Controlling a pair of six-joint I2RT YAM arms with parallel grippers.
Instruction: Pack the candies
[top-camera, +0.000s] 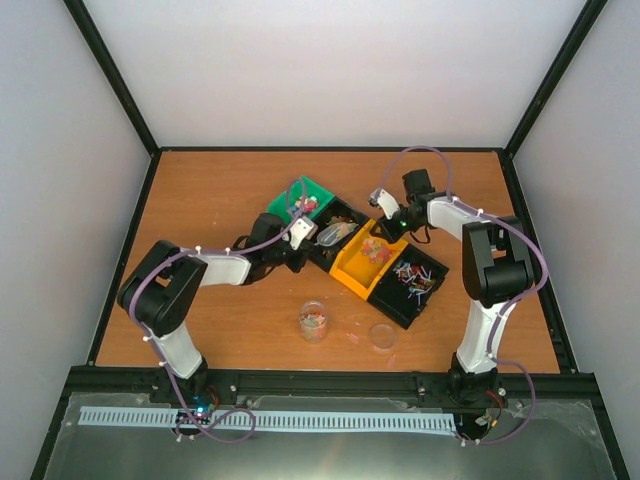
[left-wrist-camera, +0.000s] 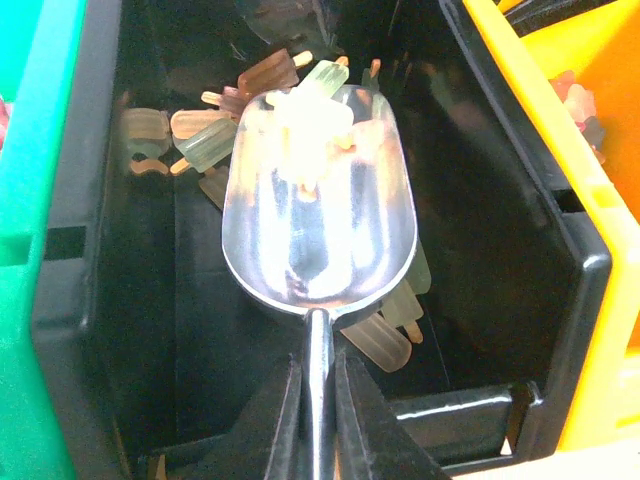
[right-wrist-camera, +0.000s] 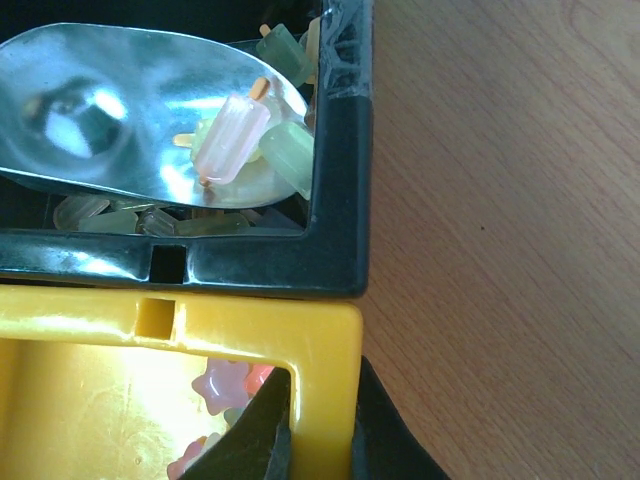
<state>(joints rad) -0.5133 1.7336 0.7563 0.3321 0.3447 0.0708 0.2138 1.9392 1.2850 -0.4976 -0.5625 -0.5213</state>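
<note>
My left gripper (top-camera: 303, 242) (left-wrist-camera: 320, 378) is shut on the handle of the silver scoop (left-wrist-camera: 320, 230), which lies low inside a black bin (left-wrist-camera: 585, 290). A few pale popsicle-shaped candies (left-wrist-camera: 308, 122) rest at the scoop's front, with more loose in the bin around it. The right wrist view shows the scoop (right-wrist-camera: 110, 110) carrying a pink candy (right-wrist-camera: 232, 135). My right gripper (top-camera: 386, 213) (right-wrist-camera: 320, 415) is shut on the corner wall of the yellow bin (right-wrist-camera: 200, 318), which holds star-shaped candies (right-wrist-camera: 222, 385). The clear jar (top-camera: 313, 322) stands upright near the front with some candies inside.
A row of bins runs diagonally: green (top-camera: 312, 192), black (top-camera: 340, 222), yellow (top-camera: 362, 268), black (top-camera: 418, 290) with thin multicoloured sweets. A clear round lid (top-camera: 382, 335) lies right of the jar. A few stray candies lie between them. Black frame rails edge the table.
</note>
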